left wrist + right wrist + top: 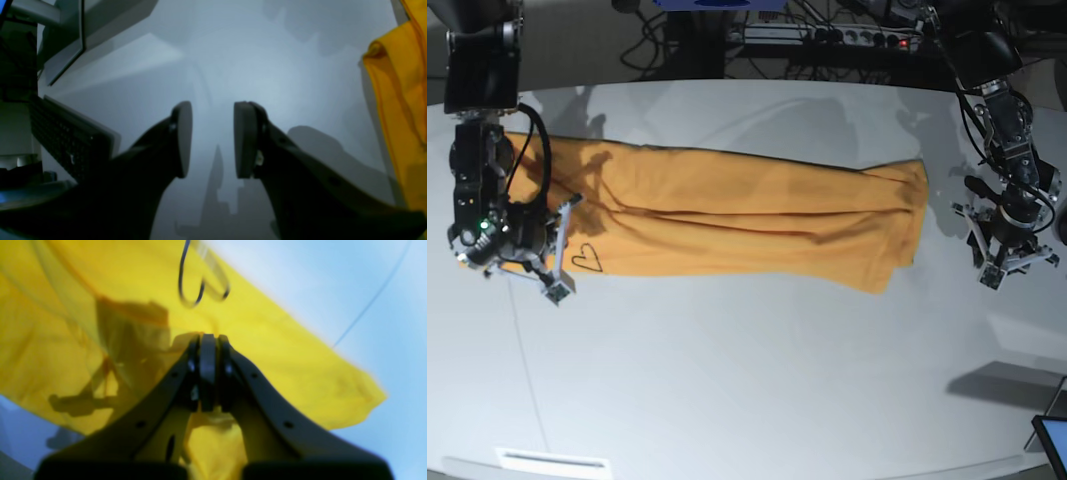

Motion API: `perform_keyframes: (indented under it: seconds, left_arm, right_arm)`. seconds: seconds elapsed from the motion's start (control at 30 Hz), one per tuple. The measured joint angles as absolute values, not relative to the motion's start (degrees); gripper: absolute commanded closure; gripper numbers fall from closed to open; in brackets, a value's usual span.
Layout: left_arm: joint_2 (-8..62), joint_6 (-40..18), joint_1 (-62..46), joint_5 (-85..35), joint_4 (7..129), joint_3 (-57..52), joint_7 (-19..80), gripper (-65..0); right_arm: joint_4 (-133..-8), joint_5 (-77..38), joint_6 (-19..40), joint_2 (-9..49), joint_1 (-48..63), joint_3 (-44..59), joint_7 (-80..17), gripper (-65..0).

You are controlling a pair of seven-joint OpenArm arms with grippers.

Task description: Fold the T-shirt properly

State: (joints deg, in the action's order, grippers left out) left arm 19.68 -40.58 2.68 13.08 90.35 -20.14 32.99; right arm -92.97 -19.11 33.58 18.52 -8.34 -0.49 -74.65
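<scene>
Plain orange-yellow cotton T-shirt (pixel 727 220) bearing a small dark heart outline (pixel 584 259); smooth white tabletop (pixel 757 380); black keyboard (pixel 66 136) with dark keys beside it

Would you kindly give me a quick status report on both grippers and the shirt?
Right gripper shut on orange-yellow cotton T-shirt, near its heart mark. Left gripper open, empty, off the shirt's other end. Shirt a long band on white table; nothing blocking.
</scene>
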Motion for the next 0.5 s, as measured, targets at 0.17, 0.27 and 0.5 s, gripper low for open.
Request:
perform_keyframes:
  seconds: [0.17, 0.27, 0.5]
  left_arm:
    - [19.86, -40.60, 2.68, 13.08, 90.35, -20.14, 32.99, -21.7]
    - [20.21, -40.58, 2.85, 13.08, 90.35, -20.16, 33.01, -21.7]
    - [20.29, -40.60, 2.96, 13.08, 90.35, -19.70, 32.99, -21.7]
  right_arm:
    - [-95.61, -18.98, 33.58, 18.50, -5.58, -0.40, -74.70, -0.3]
    - [-98.63, -19.11, 33.58, 18.50, -4.25, -0.40, -75.66, -0.3]
    - [-104.38, -19.11, 33.58, 18.39, -2.20, -0.34, -76.55, -0.3]
